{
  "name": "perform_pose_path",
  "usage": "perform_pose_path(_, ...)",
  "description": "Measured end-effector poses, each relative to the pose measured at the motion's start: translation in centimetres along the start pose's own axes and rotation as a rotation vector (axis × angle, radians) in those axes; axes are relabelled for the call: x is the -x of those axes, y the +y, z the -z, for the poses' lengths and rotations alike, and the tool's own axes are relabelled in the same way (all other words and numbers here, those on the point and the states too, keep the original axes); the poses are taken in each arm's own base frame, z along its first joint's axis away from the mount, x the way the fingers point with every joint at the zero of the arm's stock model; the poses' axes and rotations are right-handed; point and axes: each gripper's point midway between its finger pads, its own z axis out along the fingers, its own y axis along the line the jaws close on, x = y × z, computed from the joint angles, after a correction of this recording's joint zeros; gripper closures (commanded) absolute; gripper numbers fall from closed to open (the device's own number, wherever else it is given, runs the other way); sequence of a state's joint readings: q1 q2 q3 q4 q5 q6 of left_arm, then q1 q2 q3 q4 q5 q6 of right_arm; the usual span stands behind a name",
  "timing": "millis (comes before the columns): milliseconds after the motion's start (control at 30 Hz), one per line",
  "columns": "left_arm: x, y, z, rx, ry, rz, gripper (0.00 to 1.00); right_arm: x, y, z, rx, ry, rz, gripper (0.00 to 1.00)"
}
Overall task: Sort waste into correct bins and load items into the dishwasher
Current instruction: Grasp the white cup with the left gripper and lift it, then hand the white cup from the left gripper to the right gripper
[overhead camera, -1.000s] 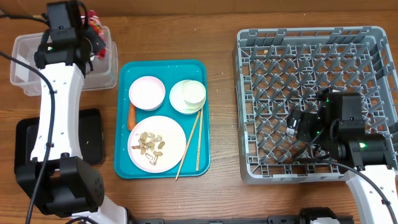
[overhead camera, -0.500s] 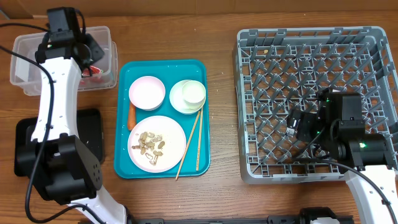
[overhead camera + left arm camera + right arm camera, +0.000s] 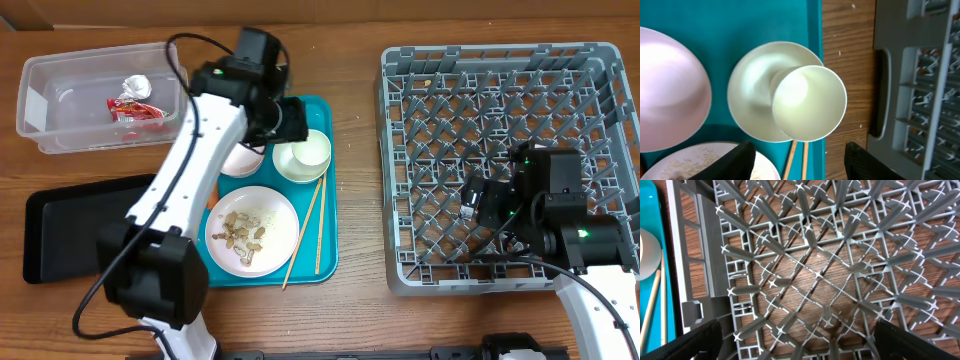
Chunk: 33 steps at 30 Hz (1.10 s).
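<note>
Visible overhead only: red wrapper (image 3: 132, 100) in clear bin (image 3: 70, 135). Up close: cup (image 3: 809, 102) nested in bowl (image 3: 747, 95), at 12 o'clock from left tool (image 3: 799, 147), spread apart.

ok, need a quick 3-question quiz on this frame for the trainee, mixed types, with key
1. True or false: the rack holds no dishes.
2. What lies in the clear bin? A fork, B wrapper, C sponge.
3. On the tray, what does the cup stand in?
Key: 1 true. 2 B. 3 the pale green bowl.
</note>
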State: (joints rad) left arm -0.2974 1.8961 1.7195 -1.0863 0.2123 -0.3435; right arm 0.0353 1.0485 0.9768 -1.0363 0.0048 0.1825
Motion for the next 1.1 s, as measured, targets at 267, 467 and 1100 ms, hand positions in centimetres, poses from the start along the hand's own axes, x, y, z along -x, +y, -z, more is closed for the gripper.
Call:
perform_pose_path(267,-1.5,2.0,-6.7,0.100,0.140,-0.005,0.75,0.0,0.0,0.0,0.000,0.000,0.000,0.00)
perform_pose_path(467,-0.7,2.5,-7.5,0.117,0.128,-0.003,0.96,-0.1,0.0,0.0,-0.001,0.004,-0.001,0.00)
perform_pose_path(1100,-2.0,-10.5,7.2,-0.764,0.212,-0.124,0.95,7.5,11.0,2.9,0.662,-0.255,0.169,0.00)
